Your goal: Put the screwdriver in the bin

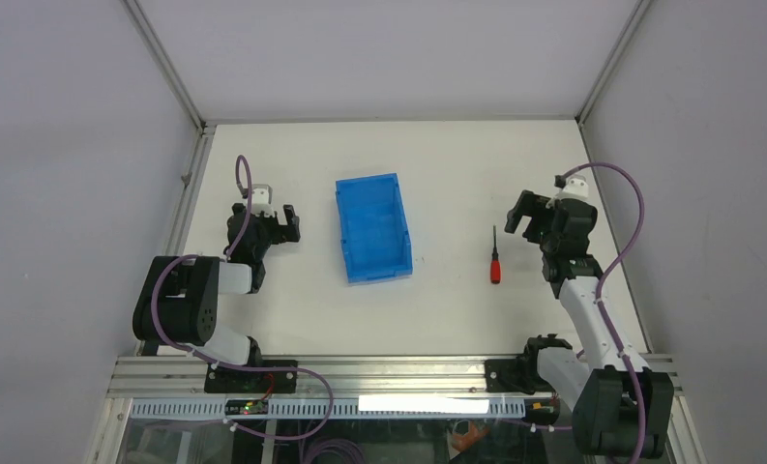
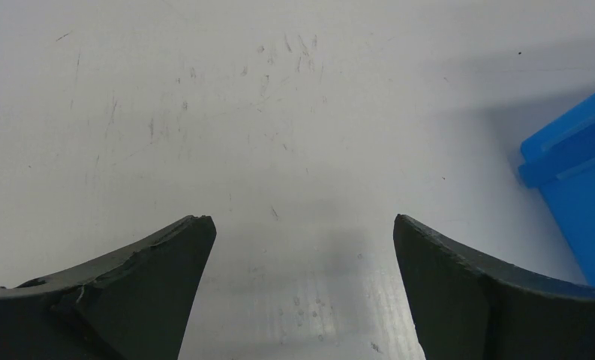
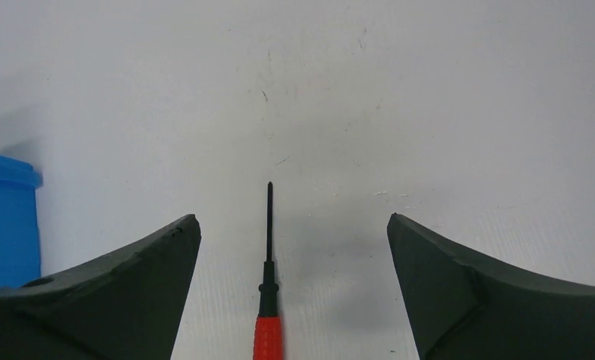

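The right gripper (image 3: 293, 217) is hanging with its jaws spread wide, holding nothing; the screwdriver (image 3: 268, 300) is showing between them at the lower middle of the right wrist view. It is lying on the table (image 1: 457, 164) at centre-right of the top view, well apart from the bin (image 1: 368, 181) at frame centre. The left gripper (image 2: 304, 219) is likewise standing spread and empty.

Risk: the handle is sitting left of jaw centre, so an uncorrected closure is likely pushing or rolling the tool aside.

Count: one screwdriver, one bin, two grippers
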`<state>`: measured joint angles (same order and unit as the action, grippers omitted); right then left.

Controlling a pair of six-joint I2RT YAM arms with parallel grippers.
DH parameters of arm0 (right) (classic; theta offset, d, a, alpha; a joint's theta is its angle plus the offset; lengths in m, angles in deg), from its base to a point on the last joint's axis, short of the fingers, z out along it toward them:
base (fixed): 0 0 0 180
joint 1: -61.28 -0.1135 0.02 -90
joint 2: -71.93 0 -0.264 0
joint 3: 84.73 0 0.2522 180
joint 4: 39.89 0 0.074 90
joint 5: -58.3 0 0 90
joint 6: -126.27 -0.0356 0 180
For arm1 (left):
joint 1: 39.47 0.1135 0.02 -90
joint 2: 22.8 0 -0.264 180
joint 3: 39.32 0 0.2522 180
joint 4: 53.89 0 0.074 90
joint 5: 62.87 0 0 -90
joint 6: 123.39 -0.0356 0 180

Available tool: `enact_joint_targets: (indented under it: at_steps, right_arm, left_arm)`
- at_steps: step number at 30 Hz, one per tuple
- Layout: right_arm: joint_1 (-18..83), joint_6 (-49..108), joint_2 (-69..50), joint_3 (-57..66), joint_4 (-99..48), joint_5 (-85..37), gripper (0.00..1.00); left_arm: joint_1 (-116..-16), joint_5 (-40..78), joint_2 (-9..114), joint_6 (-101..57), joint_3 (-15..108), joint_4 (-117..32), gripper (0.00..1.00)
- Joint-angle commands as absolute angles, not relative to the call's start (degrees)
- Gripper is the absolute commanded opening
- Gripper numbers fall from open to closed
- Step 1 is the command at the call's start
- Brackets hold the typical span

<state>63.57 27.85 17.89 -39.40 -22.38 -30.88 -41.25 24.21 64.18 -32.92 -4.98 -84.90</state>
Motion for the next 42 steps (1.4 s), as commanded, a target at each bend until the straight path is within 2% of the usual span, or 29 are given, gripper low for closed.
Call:
enact_joint_targets:
  at_steps: [1, 7, 12, 28, 36, 40, 42]
  right_arm:
    - [64.0, 24.1, 18.2, -35.9, -20.5, -31.3, 0.99]
    - [62.9, 18.6, 18.2, -28.3, -6.6, -26.9, 0.99]
    - [56.6, 17.8, 17.4, -24.3, 2.6, -33.3, 0.99]
    - [51.6, 13.3, 2.7, -29.0, 4.3, -31.3, 0.97]
    - [50.7, 9.6, -6.9, -27.1, 6.4, -35.6, 0.83]
    - [50.2, 7.4, -10.3, -26.0, 7.2, -38.0, 0.69]
    - [49.9, 6.8, -10.9, -25.7, 7.6, -38.9, 0.56]
  left_arm:
    - [-41.0, 24.4, 63.6, -32.2, -3.9, -86.6, 0.99]
    - [-41.0, 24.4, 63.6, -32.2, -3.9, -86.6, 0.99]
    - [-41.0, 24.4, 63.6, -32.2, -3.9, -86.6, 0.99]
    - [-40.9, 24.5, 63.6, -32.2, -3.9, -86.6, 0.99]
    - [-41.0, 24.5, 63.5, -32.2, -3.9, -86.6, 0.99]
    - [-41.0, 24.4, 63.6, -32.2, -3.9, -86.6, 0.99]
    - [-41.0, 24.4, 63.6, -32.2, -3.9, -86.7, 0.99]
